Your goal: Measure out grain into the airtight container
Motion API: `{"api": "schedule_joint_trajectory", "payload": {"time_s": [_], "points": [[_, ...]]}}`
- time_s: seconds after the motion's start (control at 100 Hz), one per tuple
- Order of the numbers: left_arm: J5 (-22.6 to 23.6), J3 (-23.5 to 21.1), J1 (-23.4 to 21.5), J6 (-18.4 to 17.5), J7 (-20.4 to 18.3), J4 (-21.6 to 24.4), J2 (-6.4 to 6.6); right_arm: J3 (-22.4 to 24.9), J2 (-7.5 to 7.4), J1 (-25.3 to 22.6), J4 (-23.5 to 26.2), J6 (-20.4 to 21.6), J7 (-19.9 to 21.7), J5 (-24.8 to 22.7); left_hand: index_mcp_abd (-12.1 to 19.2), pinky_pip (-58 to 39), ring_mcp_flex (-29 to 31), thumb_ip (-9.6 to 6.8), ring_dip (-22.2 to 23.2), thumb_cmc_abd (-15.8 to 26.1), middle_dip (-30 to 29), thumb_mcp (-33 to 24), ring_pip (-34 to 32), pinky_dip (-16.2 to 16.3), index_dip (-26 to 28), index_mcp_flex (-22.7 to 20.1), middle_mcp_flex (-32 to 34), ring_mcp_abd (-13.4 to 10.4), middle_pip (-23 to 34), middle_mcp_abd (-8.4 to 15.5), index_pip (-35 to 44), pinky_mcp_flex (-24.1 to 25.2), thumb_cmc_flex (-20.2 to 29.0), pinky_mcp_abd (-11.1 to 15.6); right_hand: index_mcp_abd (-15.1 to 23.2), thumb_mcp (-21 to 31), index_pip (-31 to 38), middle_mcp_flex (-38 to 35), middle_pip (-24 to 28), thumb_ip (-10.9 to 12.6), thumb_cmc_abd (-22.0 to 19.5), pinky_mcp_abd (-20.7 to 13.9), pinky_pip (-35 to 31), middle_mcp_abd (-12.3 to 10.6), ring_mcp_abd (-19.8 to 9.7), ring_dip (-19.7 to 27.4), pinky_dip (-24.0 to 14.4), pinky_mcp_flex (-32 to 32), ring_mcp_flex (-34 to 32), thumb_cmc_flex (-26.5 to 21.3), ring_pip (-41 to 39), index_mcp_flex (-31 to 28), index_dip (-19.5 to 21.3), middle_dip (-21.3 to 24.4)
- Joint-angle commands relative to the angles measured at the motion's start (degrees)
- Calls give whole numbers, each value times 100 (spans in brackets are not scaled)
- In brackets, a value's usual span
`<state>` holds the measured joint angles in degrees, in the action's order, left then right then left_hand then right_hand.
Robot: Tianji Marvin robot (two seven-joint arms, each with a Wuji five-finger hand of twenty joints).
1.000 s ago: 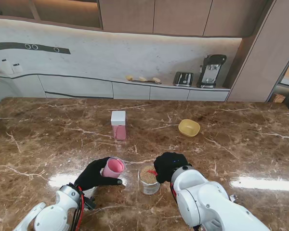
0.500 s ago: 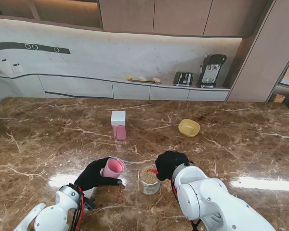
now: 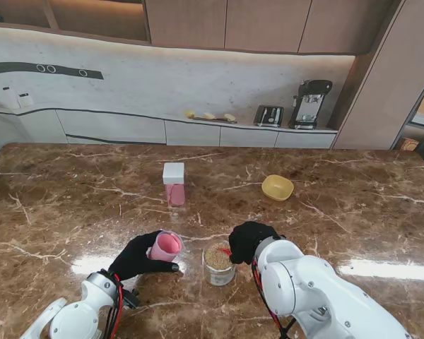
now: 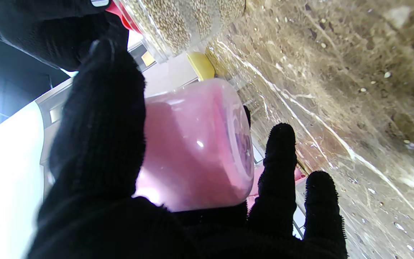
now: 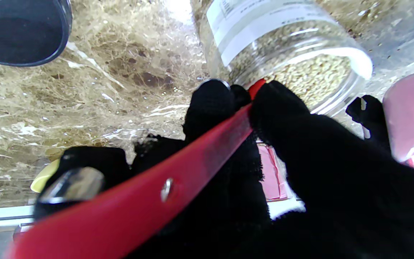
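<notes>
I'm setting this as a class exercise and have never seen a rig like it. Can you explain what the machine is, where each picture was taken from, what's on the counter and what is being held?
It is a robot with two white arms ending in black-gloved five-finger hands. One picture looks down from a camera on its stand; the other two come from cameras on the wrists, looking along the fingers, so the left one appears sideways and the right one upside down.

On the marble counter stands a clear jar of grain, open at the top. Farther from the robot are a pink container with a white lid and a yellow bowl.

The left hand grips a pink cup, tilted toward the jar. The right hand pinches the handle of a red scoop at the jar's mouth; the scoop's bowl is hidden.
</notes>
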<state>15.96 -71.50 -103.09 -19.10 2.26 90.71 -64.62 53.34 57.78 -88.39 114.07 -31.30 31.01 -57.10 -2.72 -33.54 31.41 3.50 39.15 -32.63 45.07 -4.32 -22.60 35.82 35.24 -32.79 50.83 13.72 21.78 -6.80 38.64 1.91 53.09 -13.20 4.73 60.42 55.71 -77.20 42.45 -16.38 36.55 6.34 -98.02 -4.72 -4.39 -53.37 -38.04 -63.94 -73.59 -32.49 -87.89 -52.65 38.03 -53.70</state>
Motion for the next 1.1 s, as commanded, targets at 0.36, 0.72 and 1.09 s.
{"api": "schedule_joint_trajectory", "payload": {"time_s": [0.36,0.72,1.09], "points": [[14,47,-14,5,6,-17,-13,139,-59,-93,24,-218,141,409,1015,210,-23,63,-25,1047,81,-1252,-6,-27,42,-1081,37,-44,274,247,945,129,401,13,287,483,80,-492,260,493,61,-90,-583,232,-651,-218,101,-269,-219,-253,-325,-157,72,-95],[36,58,-7,24,-10,8,-7,238,-68,-93,11,-497,-50,980,1026,297,-68,63,-42,1047,7,-1236,31,-30,48,-1089,-29,-47,265,238,943,141,420,3,272,502,84,-493,283,490,73,-88,-611,240,-646,-217,107,-273,-220,-247,-338,-162,87,-73],[26,128,40,48,-126,43,20,506,-73,-232,153,-636,-89,1310,1114,402,-125,71,-70,1089,-71,-1195,80,-38,48,-1083,-140,-50,239,196,926,169,478,11,260,518,87,-491,300,495,88,-90,-627,247,-646,-215,113,-274,-219,-241,-348,-164,95,-54]]}}
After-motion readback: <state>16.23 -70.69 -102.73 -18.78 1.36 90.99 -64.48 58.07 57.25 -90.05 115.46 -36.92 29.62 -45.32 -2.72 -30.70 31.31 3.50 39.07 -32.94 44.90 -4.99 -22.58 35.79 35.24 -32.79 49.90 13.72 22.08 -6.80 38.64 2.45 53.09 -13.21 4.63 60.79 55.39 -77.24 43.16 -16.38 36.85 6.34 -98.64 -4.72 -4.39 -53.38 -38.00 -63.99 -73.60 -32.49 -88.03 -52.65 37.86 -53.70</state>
